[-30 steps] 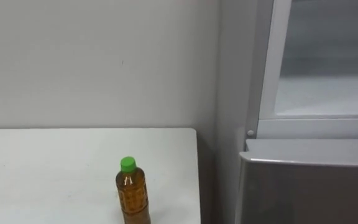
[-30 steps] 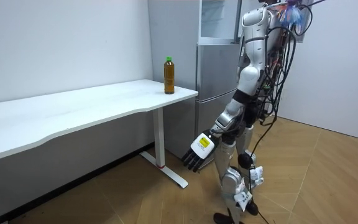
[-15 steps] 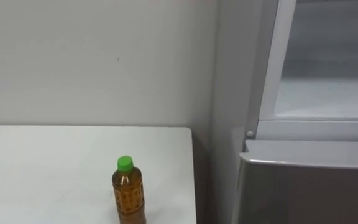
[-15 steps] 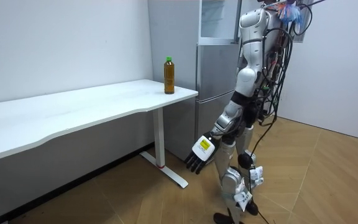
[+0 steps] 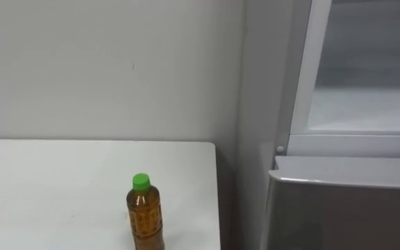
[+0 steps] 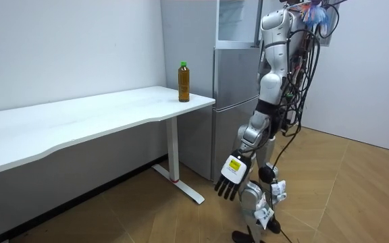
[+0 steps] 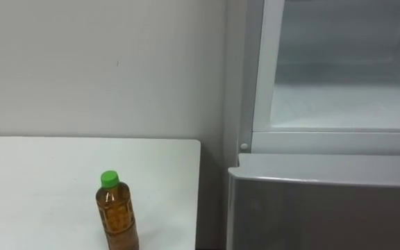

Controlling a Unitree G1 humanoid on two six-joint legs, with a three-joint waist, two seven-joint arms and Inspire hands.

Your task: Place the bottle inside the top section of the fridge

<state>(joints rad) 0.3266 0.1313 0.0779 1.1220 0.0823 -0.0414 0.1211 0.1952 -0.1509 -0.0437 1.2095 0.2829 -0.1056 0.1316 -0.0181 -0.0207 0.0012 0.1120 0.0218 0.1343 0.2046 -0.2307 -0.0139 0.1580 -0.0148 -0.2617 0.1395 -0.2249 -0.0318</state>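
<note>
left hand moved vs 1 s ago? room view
Yes. The left hand has swung down and toward the room view's right, farther from the white table's leg and nearer the floor, fingers straight.

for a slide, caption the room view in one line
Robot stands by the grey fridge, left hand open at its side; amber green-capped plastic bottle upright on white table.
</note>
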